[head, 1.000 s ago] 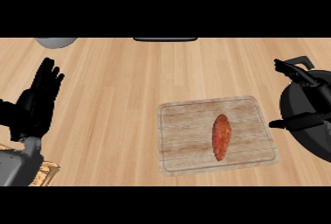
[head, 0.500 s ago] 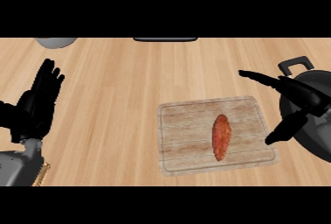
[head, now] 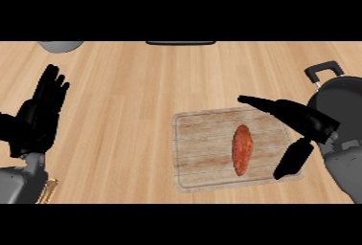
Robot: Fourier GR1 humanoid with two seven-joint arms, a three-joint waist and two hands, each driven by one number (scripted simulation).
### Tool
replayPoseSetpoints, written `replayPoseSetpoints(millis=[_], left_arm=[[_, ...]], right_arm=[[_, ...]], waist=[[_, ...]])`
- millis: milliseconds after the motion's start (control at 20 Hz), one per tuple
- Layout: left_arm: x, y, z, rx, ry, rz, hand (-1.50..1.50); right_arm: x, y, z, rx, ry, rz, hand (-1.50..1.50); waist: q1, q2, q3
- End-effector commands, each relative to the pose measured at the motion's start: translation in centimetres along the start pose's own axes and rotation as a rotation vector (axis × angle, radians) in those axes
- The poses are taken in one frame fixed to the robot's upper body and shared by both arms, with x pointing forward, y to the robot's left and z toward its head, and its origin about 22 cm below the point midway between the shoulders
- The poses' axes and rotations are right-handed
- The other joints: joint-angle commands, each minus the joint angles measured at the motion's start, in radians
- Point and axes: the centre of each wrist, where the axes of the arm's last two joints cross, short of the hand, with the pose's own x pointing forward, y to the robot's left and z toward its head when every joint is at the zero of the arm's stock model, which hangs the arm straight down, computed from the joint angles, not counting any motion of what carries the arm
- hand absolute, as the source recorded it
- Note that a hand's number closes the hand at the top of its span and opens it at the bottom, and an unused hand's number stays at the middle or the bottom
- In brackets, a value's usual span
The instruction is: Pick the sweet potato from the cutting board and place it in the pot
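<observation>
The wooden bench carries a board. Right of the board sits the dark pot. The left hand rests well left of the board, fingers straight and up, holding nothing. The right hand spreads open over the board's right edge, empty. The sweet potato lies lengthwise on the board.

Just one camera here, the head view, looking steeply down at the wooden desk from the robot's own spot. It's sitting fairly close, so the cutting board is filling the right middle, and both forearms are coming in from the near edge. No second view is overlapping with it.
</observation>
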Motion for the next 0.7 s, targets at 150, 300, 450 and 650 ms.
replayPoseSetpoints(millis=[150,300,450,650], left_arm=[[-0.6,0.6,0.4,-0.005,0.008,0.003,0.0],[-1.4,0.5,-1.1,-0.014,-0.004,0.01,0.0],[-0.7,-0.7,-2.0,-0.018,-0.014,-0.014,0.0],[-0.5,1.4,0.1,-0.009,-0.003,-0.01,0.0]], right_arm=[[1.2,3.5,-0.4,0.031,0.059,0.019,-1.5],[1.6,3.5,-0.1,0.031,0.118,0.046,-1.5],[0.8,2.8,-2.1,0.029,0.134,0.078,-1.5],[-1.1,4.8,-2.4,0.029,0.136,0.052,-1.5]], waist=[[0.002,0.002,0.0],[-0.002,0.002,0.0],[0.001,0.003,0.0],[0.004,0.002,0.0]])
